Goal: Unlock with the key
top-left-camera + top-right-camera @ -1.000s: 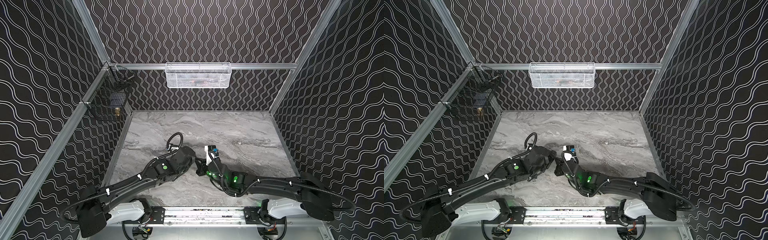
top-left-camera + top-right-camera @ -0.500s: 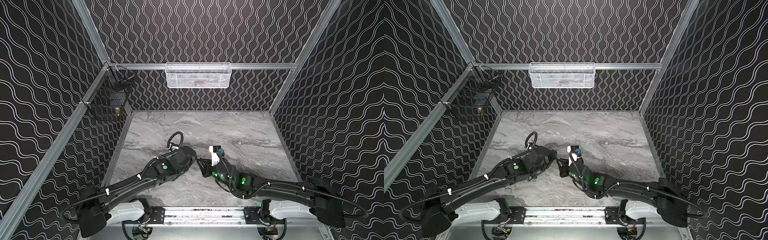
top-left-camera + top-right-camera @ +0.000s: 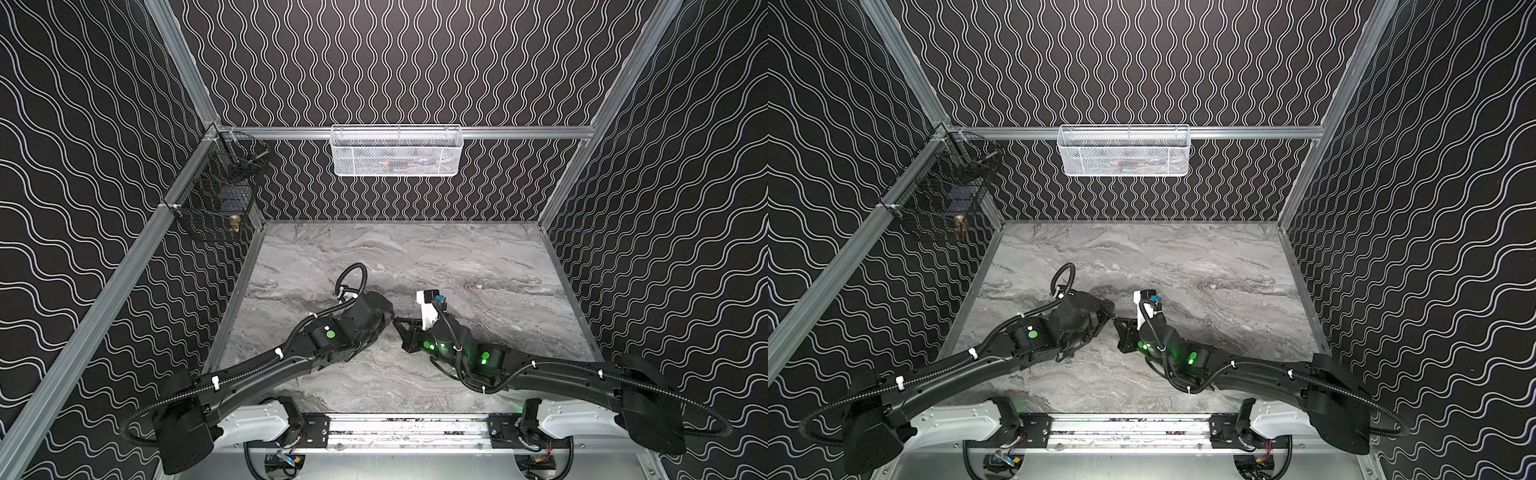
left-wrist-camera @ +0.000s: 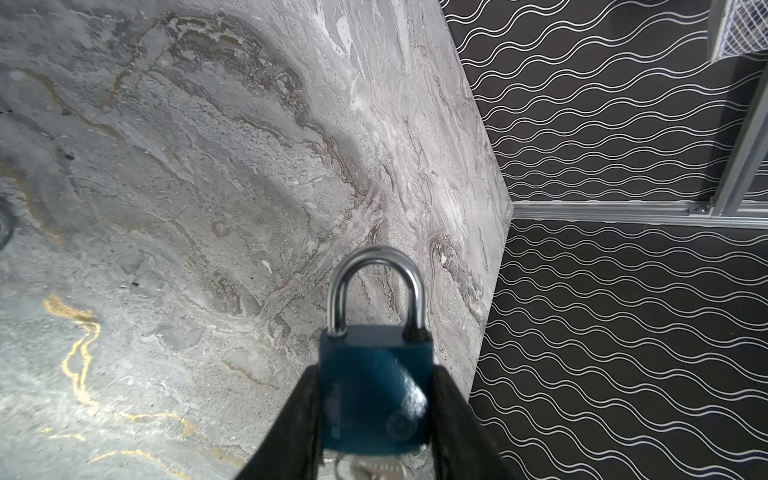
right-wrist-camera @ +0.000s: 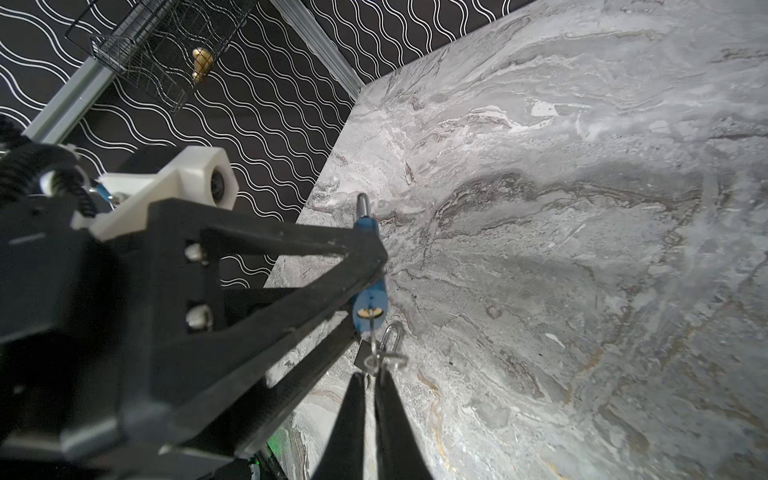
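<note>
The left gripper pinches the blue padlock by its sides, with the shackle pointing away from the wrist. A key sits in the keyhole at the opposite end, its ring just beyond. The right gripper has its jaws pressed together right at that ring (whether it is caught, I cannot tell). Both meet over the table, near its front middle. A black basket hangs on the left wall and a white basket at the back.
</note>
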Controlling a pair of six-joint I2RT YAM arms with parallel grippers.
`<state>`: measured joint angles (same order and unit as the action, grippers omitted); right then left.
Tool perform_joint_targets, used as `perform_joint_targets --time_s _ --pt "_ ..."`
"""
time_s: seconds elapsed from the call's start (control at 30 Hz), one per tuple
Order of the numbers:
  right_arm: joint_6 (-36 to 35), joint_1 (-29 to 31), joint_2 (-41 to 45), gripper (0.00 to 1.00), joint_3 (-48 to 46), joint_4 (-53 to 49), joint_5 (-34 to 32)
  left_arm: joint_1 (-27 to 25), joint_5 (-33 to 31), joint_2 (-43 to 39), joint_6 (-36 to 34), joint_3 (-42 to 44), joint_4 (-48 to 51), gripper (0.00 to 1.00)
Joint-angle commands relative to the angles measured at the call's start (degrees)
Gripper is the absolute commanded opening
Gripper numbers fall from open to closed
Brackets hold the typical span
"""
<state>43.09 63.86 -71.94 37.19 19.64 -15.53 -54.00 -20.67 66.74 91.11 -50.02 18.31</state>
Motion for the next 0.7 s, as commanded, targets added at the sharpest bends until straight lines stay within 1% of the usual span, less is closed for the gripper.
perform_joint_targets --time_s 0.0,0.3,0.53,0.67 --pt "1.0 -0.3 -0.3 0.07 0.2 2.5 0.5 -0.1 -0.1 0.2 -1.1 -0.7 -2.3 0.01" --pt "1.1 -1.1 -2.1 0.01 1.2 3.1 1.3 -0.1 2.1 0.5 -1.4 -0.6 -3.7 0.00" --pt "0.1 -1.8 -3.2 0.01 2.8 4.1 1.6 -0.5 4.5 0.2 -1.5 -0.3 -5.6 0.00" --pt "-0.8 -2.0 -3.3 0.01 3.4 4.2 2.5 -0.7 3.3 -0.2 -1.9 -0.7 -5.4 0.00"
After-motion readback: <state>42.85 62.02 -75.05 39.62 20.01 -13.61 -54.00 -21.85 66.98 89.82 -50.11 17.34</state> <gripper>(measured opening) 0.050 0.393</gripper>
